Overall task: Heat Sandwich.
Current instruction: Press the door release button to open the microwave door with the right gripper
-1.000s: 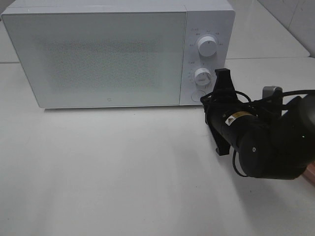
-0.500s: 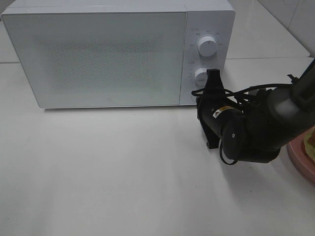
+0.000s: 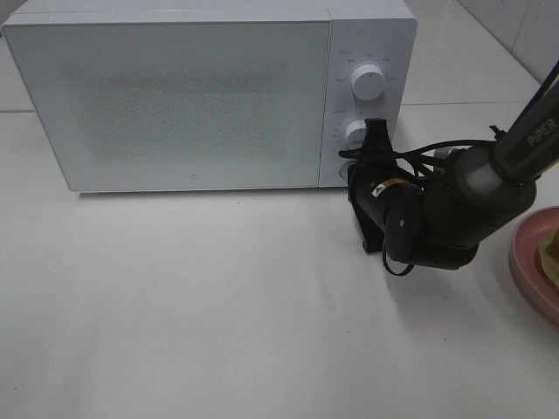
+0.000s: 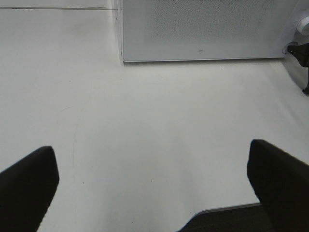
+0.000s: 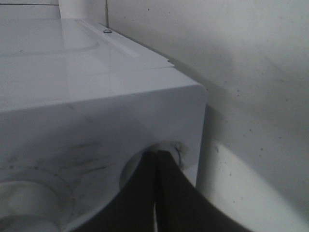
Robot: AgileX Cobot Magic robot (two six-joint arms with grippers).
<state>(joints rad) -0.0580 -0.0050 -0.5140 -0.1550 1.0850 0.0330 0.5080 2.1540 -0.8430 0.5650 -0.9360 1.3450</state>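
You're putting the right gripper (image 3: 376, 140), clamped shut and holding nothing, at the round button (image 5: 131, 170) low on the microwave (image 3: 175, 96) panel; its tips could be slipping off, missing the press or nudging the knob (image 3: 357, 133). The left gripper (image 4: 153, 164) is hanging wide open, empty. The sandwich (image 3: 552, 251) is sitting on the pink plate (image 3: 527, 262) far right, risking an arm bump

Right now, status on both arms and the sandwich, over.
Left fingers open, over table. Right fingers shut, tip at round button on microwave. Sandwich on pink plate, far right, untouched. Door shut.
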